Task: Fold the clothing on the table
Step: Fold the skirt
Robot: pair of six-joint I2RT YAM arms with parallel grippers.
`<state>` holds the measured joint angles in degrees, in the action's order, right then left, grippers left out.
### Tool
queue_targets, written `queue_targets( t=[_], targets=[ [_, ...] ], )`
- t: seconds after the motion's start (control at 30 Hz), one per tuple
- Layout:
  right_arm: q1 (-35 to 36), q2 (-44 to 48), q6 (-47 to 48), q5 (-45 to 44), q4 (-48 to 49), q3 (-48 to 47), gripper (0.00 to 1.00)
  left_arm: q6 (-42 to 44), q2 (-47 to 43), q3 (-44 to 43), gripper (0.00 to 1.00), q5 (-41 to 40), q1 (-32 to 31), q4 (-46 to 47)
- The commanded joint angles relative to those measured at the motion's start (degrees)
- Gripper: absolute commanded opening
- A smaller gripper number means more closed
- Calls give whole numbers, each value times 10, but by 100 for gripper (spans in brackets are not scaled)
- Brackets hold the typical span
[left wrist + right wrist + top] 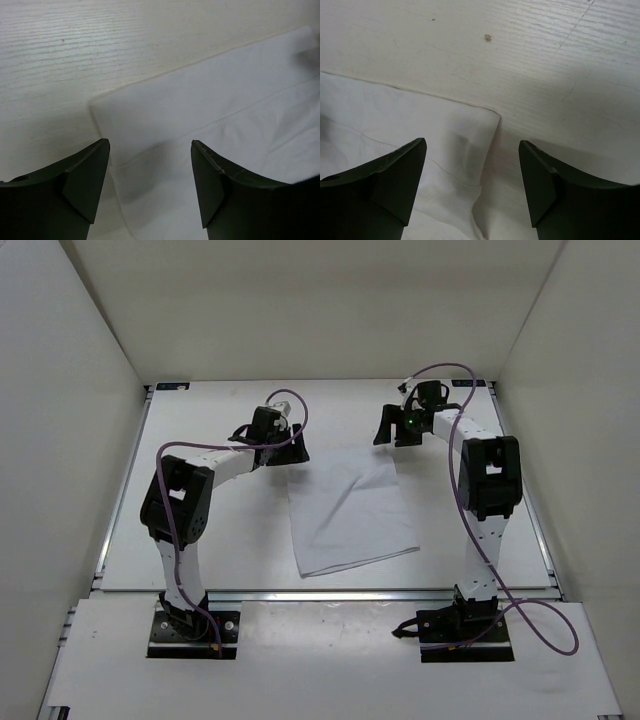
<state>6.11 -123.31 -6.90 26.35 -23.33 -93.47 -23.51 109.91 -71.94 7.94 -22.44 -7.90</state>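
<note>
White clothing (350,510) lay mid-frame on the worktop (220,540), left claw (150,145) and right claw (472,142) both gaped empty over its upper corners, claw bases cut off at frame bottom

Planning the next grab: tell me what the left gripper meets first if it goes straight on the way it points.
Probably the clothing: its corner lies just ahead of the left gripper, between its open jaws, flat on the table. Depth is unclear.
</note>
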Motion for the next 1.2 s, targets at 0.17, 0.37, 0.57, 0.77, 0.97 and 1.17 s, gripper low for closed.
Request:
queue_targets(
  t=[0.17, 0.37, 0.57, 0.77, 0.97, 1.17],
  targets=[
    [12, -10, 21, -13, -38, -26, 62, -30, 30, -10, 75, 29, 16, 21],
    [3, -22, 18, -2, -31, -22, 45, -40, 51, -21, 68, 41, 11, 21],
    [-3, -39, 21, 5, -42, -36, 39, -51, 61, -22, 67, 47, 17, 31],
    [1, -48, 25, -1, -54, -50, 11, -53, 82, -49, 47, 57, 13, 31],
    [9, -51, 31, 0, -76, -103, 0, -34, 89, -92, 0, 52, 9, 10],
    [-14, 6, 26, -16, -97, -239, 0, 42, 62, -223, 0, 1, 13, -58]
  ],
)
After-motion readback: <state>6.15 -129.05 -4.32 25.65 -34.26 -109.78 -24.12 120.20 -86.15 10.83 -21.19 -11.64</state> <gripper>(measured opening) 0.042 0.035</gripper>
